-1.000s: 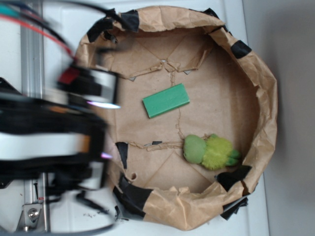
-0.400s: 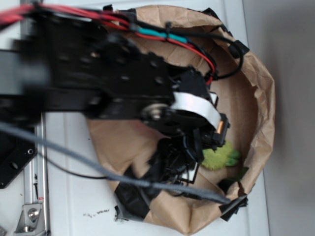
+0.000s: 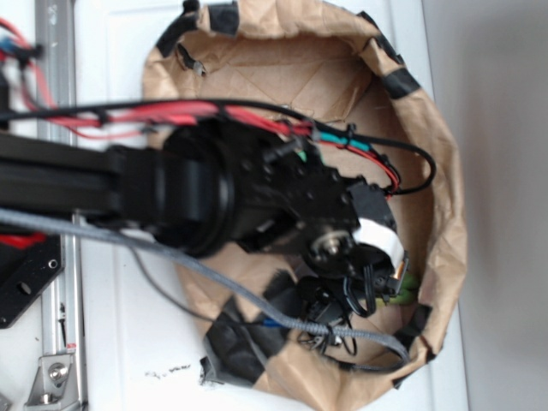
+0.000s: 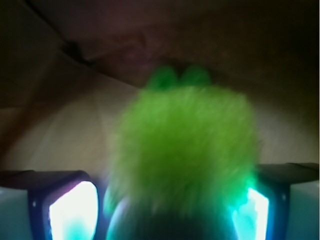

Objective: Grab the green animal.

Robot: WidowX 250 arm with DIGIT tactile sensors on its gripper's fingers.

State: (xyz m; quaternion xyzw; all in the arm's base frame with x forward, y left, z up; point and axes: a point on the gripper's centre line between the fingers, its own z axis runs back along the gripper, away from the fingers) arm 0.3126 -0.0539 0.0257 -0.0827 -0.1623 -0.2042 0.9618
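Note:
The green animal fills the middle of the wrist view as a blurred, fuzzy yellow-green body with two darker green bumps at its far end. My gripper is open and straddles it. The left finger stands a little off the fur and the right finger is at the edge of the fuzz. In the exterior view the arm covers most of the toy, and only a green sliver of the animal shows beside the gripper at the lower right of the paper bowl.
The toy lies in a crumpled brown paper bowl patched with black tape. The bowl's wall rises close behind the toy. My arm and its cables hide the bowl's middle. A metal rail runs along the left.
The arm has swung in from the left across the bowl and come down over the green animal. It now hides the green block and most of the toy.

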